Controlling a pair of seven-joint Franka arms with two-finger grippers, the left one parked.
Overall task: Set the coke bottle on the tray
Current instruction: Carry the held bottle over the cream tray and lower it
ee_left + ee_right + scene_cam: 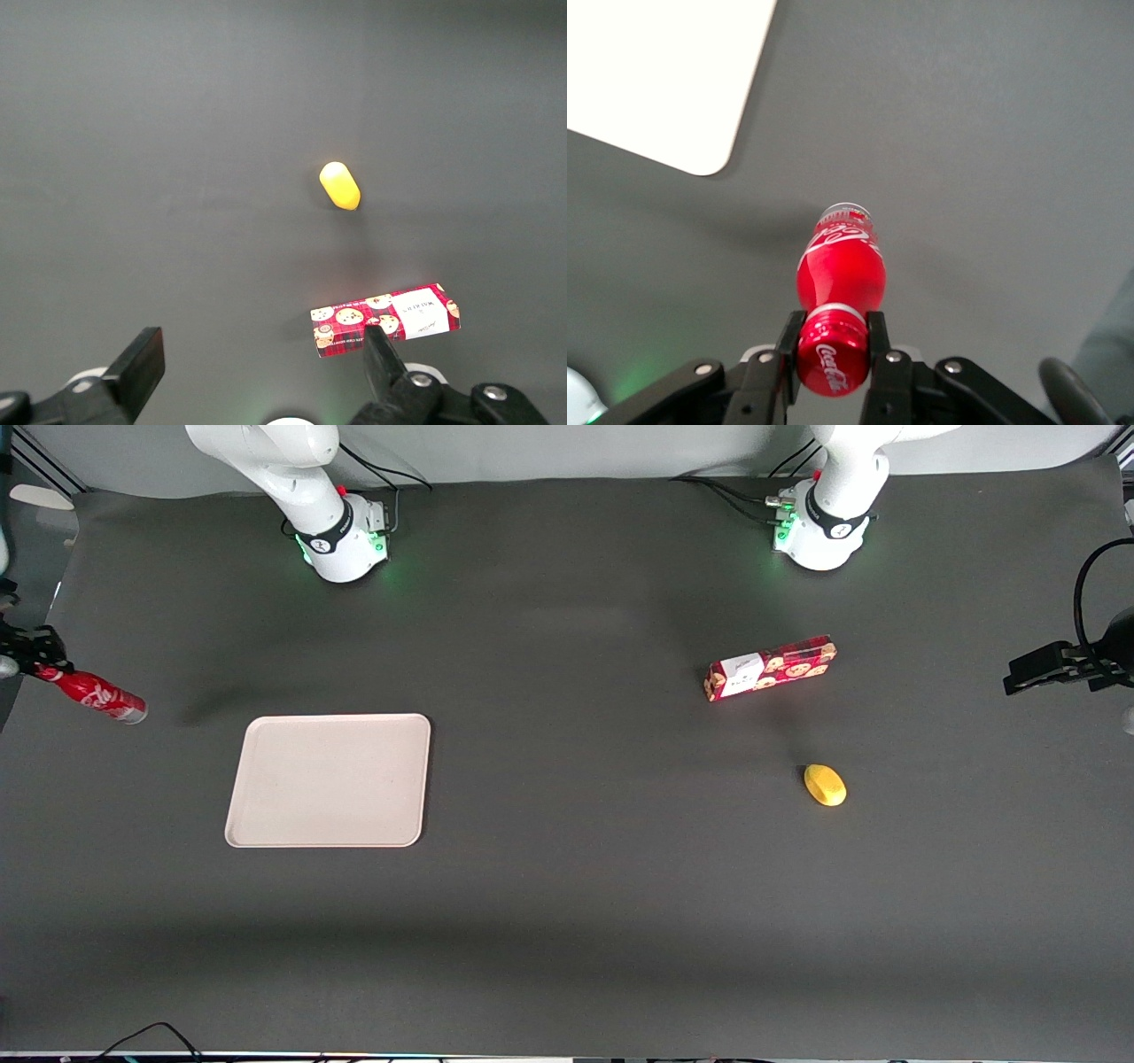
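My gripper [40, 662] is at the working arm's end of the table, lifted above the mat, and it is shut on the coke bottle [99, 696]. It grips the small red bottle by its red cap, and the silvery base hangs tilted away from the fingers. In the right wrist view the gripper [833, 341] clamps the cap from both sides, with the bottle [840, 266] hanging below it. The beige tray [330, 779] lies flat on the mat, beside the bottle toward the table's middle. A rounded corner of the tray [664, 80] shows in the right wrist view.
A red cookie box [769, 668] and a yellow lemon-like object [824, 785] lie toward the parked arm's end of the table. Both also show in the left wrist view, the box [385, 320] and the yellow object [340, 185]. Dark grey mat covers the table.
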